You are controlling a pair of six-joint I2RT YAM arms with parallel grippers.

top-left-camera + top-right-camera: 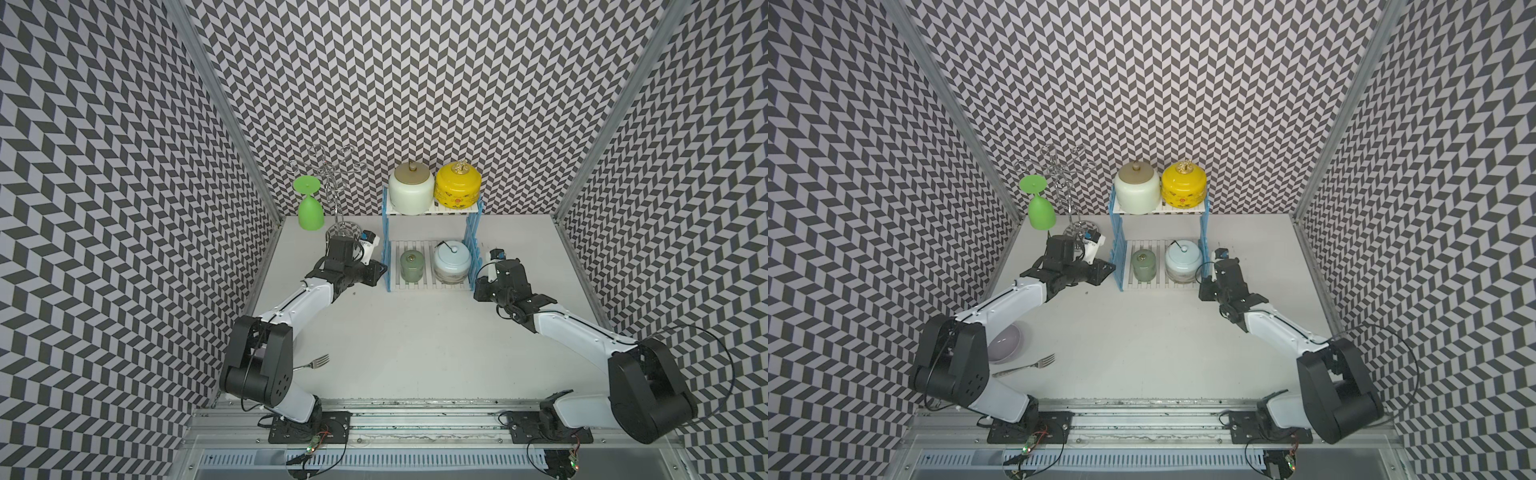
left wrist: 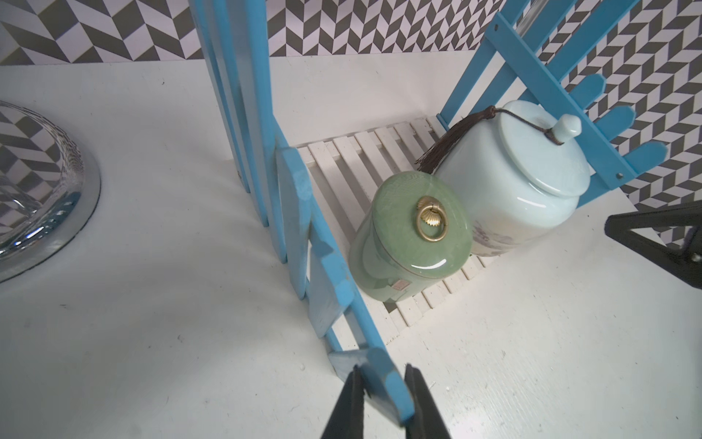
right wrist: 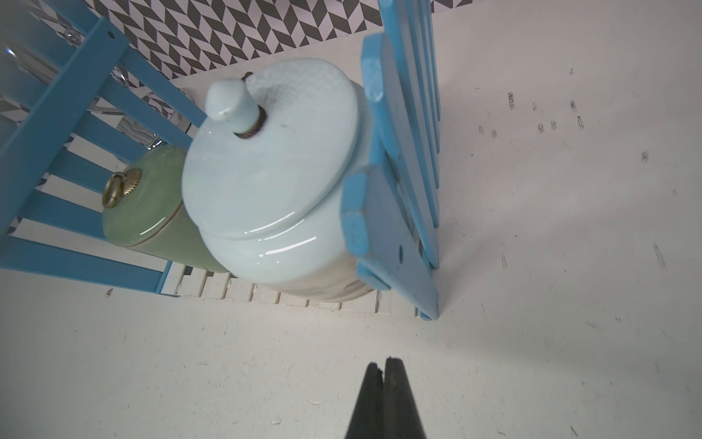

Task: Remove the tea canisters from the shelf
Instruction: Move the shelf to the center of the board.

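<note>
The shelf [image 1: 432,210] stands at the back middle of the table. On its top board sit the cream tea canister [image 1: 411,193] and the yellow one [image 1: 457,189]. The sage green canister [image 1: 411,267] [image 2: 414,232] and the pale blue tasselled one [image 1: 452,261] [image 3: 273,182] sit on the bottom board. My left gripper [image 2: 383,380] [image 1: 380,272] is shut on the front picket of the shelf's left blue side. My right gripper [image 3: 383,363] [image 1: 478,291] is shut on nothing. It hovers low over the table by the shelf's front right corner.
A bright green upturned goblet [image 1: 309,208] hangs on the chrome wire stand [image 1: 332,183] at the back left, and the stand's round base [image 2: 45,190] is close to my left wrist. A fork [image 1: 313,365] and a lilac bowl [image 1: 1005,343] lie at the front left. Patterned walls enclose three sides.
</note>
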